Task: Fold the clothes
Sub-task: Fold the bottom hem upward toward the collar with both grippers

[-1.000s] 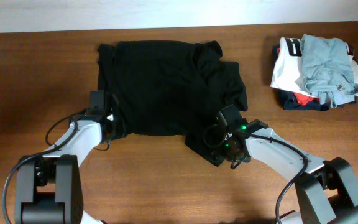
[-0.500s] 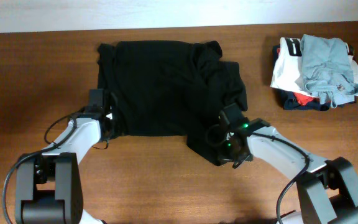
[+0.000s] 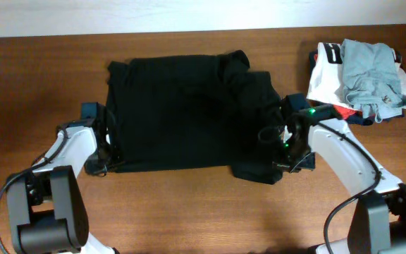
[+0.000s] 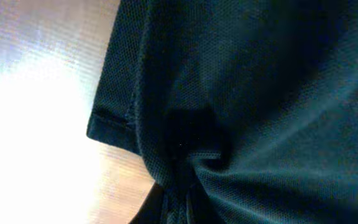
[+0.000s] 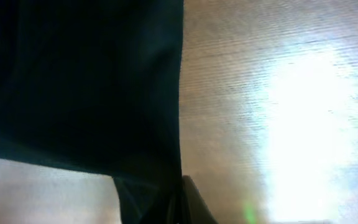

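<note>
Your left pincer (image 4: 176, 202) and right pincer (image 5: 178, 194), each clamped on a side edge of the black top (image 3: 182, 113), have swung outward. It now lies flatter mid-table (image 3: 189, 212), probably ready for folding.

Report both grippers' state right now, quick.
The left gripper is closed on the black top.
The right gripper is closed on the black top too.
</note>
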{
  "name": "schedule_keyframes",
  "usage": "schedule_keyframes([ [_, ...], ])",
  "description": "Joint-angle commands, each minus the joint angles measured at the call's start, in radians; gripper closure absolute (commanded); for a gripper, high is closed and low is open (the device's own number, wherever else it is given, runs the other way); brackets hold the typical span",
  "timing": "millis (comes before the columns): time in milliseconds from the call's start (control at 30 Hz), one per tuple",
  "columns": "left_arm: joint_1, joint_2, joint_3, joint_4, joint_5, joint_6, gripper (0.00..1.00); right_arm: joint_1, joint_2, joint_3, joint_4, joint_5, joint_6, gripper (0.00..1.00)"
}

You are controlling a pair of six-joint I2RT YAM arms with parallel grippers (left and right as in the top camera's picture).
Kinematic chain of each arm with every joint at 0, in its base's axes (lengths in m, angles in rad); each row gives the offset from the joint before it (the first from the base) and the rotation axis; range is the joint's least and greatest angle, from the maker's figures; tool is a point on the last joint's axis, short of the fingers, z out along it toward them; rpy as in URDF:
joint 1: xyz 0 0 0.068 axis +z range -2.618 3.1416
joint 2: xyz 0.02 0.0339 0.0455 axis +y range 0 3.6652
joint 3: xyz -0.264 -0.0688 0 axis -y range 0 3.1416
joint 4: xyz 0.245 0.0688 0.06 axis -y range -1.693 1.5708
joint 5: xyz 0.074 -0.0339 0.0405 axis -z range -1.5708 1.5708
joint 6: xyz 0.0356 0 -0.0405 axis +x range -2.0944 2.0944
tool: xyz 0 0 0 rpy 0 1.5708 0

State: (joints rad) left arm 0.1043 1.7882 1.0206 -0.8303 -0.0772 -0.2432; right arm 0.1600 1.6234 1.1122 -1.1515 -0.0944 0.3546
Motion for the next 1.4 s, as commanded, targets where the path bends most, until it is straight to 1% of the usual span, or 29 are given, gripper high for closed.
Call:
schedule_keyframes([
  [0, 0.034, 0.008, 0.023, -0.052, -0.032, 0.011, 1.0, -0.037, -0.001, 0.069, -0.076, 0.027, -0.053, 0.96],
  [133, 0.045, -0.039, 0.045, -0.098, -0.043, 0.014, 1.0, -0.045, -0.002, 0.132, -0.142, 0.052, -0.06, 0.96],
  [267, 0.05, -0.113, 0.061, -0.106, -0.059, 0.014, 1.0, -0.045, -0.005, 0.185, -0.156, 0.084, -0.06, 0.96],
  [400, 0.049, -0.19, 0.067, -0.107, -0.107, 0.014, 1.0, -0.045, -0.005, 0.195, -0.14, 0.12, -0.06, 0.96],
  [567, 0.049, -0.257, 0.067, -0.127, -0.114, 0.029, 0.99, -0.045, -0.005, 0.195, -0.178, 0.15, -0.059, 0.96],
  [800, 0.049, -0.279, 0.068, -0.227, -0.114, 0.034, 1.0, -0.045, -0.011, 0.195, -0.301, 0.152, -0.059, 0.96],
  [967, 0.049, -0.29, 0.069, -0.27, -0.114, 0.036, 1.0, -0.043, -0.052, 0.195, -0.338, 0.151, -0.059, 0.96],
  [1100, 0.049, -0.302, 0.069, -0.234, -0.114, 0.036, 1.0, -0.043, -0.071, 0.195, -0.278, 0.147, -0.059, 0.96],
  [1367, 0.049, -0.302, 0.069, -0.098, -0.114, 0.035, 1.0, -0.043, -0.05, 0.193, -0.045, 0.103, -0.06, 0.96],
])
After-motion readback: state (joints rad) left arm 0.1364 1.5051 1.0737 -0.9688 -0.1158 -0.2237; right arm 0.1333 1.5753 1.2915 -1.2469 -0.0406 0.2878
